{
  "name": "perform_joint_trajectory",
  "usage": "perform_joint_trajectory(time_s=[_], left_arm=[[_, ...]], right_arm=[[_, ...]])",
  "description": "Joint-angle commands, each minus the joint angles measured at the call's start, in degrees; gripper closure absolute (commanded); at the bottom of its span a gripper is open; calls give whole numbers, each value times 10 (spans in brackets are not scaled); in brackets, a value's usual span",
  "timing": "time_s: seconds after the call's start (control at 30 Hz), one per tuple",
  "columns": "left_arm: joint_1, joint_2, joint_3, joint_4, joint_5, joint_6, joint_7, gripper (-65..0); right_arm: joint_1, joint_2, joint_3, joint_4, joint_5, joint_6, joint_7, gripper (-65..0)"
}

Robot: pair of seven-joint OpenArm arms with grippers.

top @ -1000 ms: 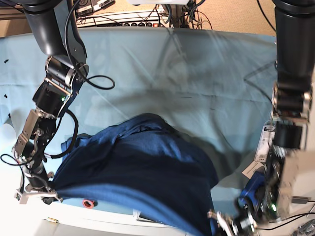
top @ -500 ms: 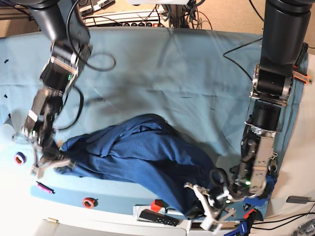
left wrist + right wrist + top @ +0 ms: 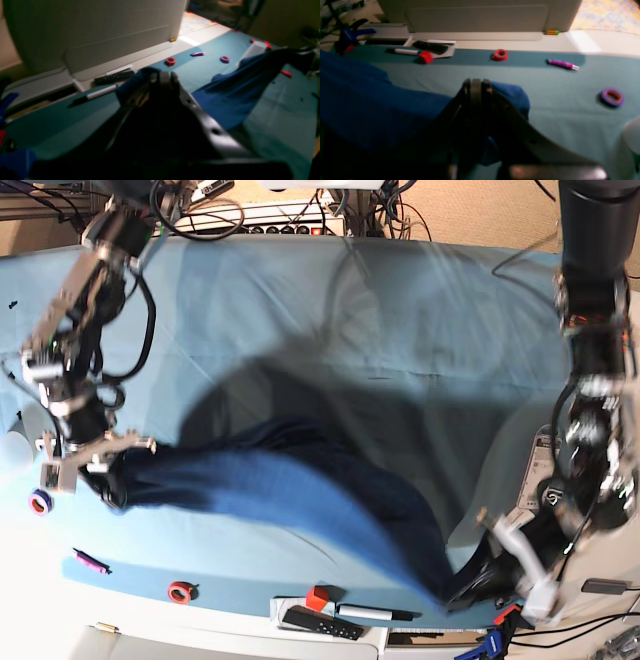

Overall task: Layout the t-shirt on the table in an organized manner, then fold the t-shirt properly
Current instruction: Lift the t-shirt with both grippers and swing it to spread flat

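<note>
left gripper (image 3: pixel 162 75): clamped on t-shirt (image 3: pixel 300 500) edge
right gripper (image 3: pixel 476 83): pinching it too
t-shirt: apparently stretched above table (image 3: pixel 400 330), blurred

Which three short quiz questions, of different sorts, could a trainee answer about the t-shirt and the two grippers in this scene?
1. True or false: both grippers are shut on the t-shirt.
2. Which lies nearest the right gripper? A) purple tape ring B) red cube C) black marker
3. Fill in: the t-shirt is stretched between the right gripper and the ____ gripper.

Key: 1 true; 2 A; 3 left.
</note>
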Motion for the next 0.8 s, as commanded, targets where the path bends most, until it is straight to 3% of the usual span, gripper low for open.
perform_joint_trajectory(time_s=[0.0,0.13,0.37,0.77], left_arm=[[-1,-16,-14,28,-16,-2,-12,0],[71,-38,-59,115,-15,-1,-12,0],[177,-39,-159,224,-18,27,13,0],[299,-39,-324,301,-83,31,70,0]], right_arm=[[-6,6,2,28,4,-1,11,0],[-71,6,2,97,4,-3,6,0],[-164,6,13,181,2,-3,-11,0],[-233,6,188,181,33,-50,-19,0]])
